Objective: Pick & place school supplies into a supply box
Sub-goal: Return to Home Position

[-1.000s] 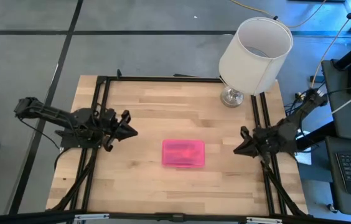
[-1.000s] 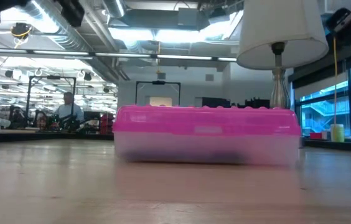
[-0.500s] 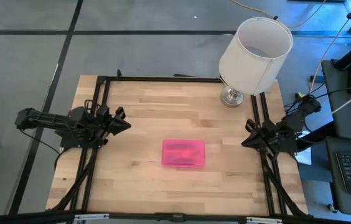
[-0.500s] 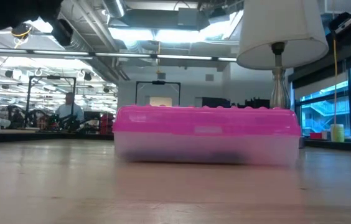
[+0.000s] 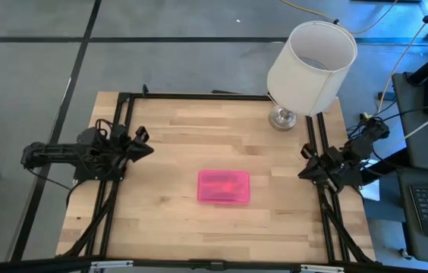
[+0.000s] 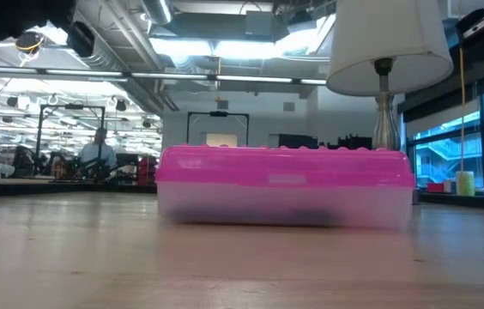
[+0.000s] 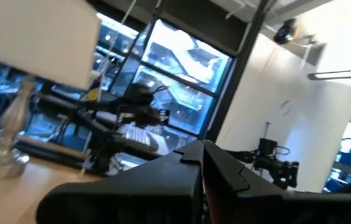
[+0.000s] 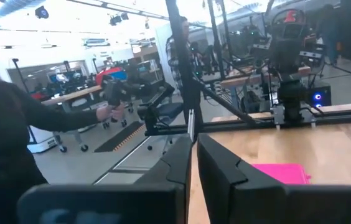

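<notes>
Sitting shut, flat rect. pink-lidded plastic supply box [image 5: 224,186].

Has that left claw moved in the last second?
Yes. The left gripper has pulled back from the pink supply box toward the table's left edge.

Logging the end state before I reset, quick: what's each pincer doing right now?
Left pincer: closed, empty, over the light wooden table's left side.
Right pincer: closed, empty, over its right side.
</notes>
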Controlling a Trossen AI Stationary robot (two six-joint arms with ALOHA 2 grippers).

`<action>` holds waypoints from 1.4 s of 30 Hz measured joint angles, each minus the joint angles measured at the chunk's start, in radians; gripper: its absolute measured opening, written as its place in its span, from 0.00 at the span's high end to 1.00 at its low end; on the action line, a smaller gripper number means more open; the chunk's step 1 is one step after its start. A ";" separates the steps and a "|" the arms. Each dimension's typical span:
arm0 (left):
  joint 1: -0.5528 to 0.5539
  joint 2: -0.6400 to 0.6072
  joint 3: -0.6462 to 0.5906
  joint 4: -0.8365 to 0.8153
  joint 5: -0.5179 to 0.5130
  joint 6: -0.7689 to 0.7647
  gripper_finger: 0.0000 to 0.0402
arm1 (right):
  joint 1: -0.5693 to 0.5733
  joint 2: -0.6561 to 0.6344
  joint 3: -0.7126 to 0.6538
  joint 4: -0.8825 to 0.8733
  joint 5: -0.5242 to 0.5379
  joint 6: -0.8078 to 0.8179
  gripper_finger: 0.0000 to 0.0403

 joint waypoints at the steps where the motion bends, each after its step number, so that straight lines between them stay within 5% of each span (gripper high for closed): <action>1: 0.010 -0.014 0.000 -0.024 0.001 -0.003 0.99 | 0.000 0.000 0.000 -0.005 0.000 0.001 0.92; 17: 0.063 -0.091 0.000 -0.203 -0.308 0.138 0.99 | 0.000 0.000 -0.039 -0.028 0.060 -0.004 0.92; 32: 0.063 -0.090 -0.124 -0.104 -0.313 0.098 0.99 | 0.000 -0.001 -0.236 0.261 0.065 -0.003 0.92; 42: 0.063 -0.089 -0.124 -0.140 -0.302 0.191 0.99 | -0.001 0.000 -0.239 0.224 0.134 -0.015 0.92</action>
